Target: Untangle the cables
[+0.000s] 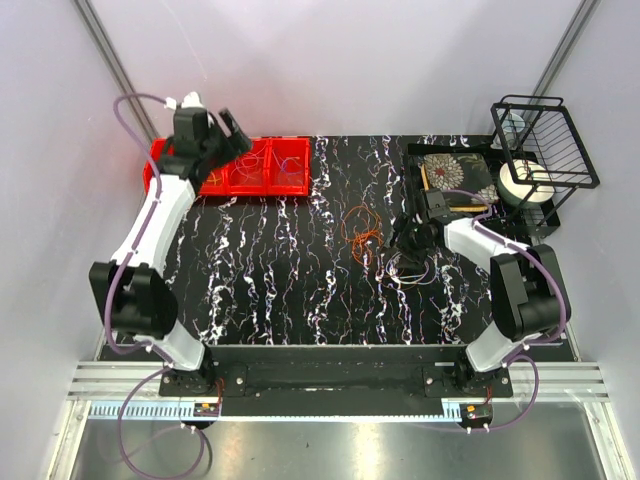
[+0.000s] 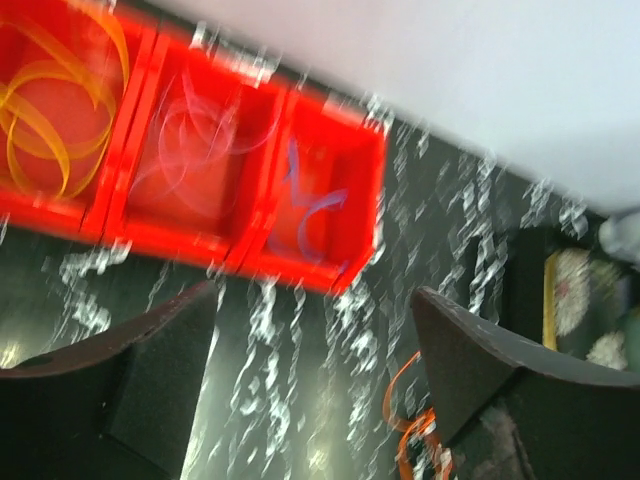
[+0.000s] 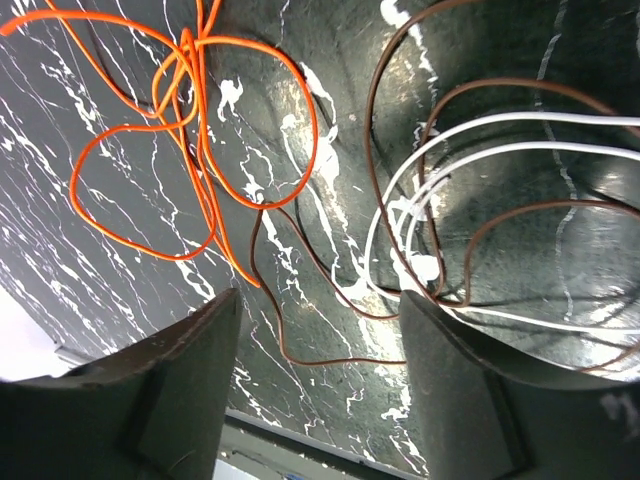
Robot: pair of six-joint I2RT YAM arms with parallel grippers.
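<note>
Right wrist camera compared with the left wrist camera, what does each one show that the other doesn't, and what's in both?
Only the right wrist view shows a brown cable and a white cable, overlapping. Only the left wrist view shows the red bins, with a yellow cable, a pale cable and a blue cable in separate compartments. Both show an orange cable, the black marbled table and its own arm's open, empty gripper: the right gripper and the left gripper.

We find the left wrist view so smeared that the pale cable [image 2: 192, 128] in the middle compartment of the red bin [image 2: 170, 240] cannot be traced, and the white cable [image 3: 530, 121] and brown cable [image 3: 370, 120] run off the right wrist view's right edge.
</note>
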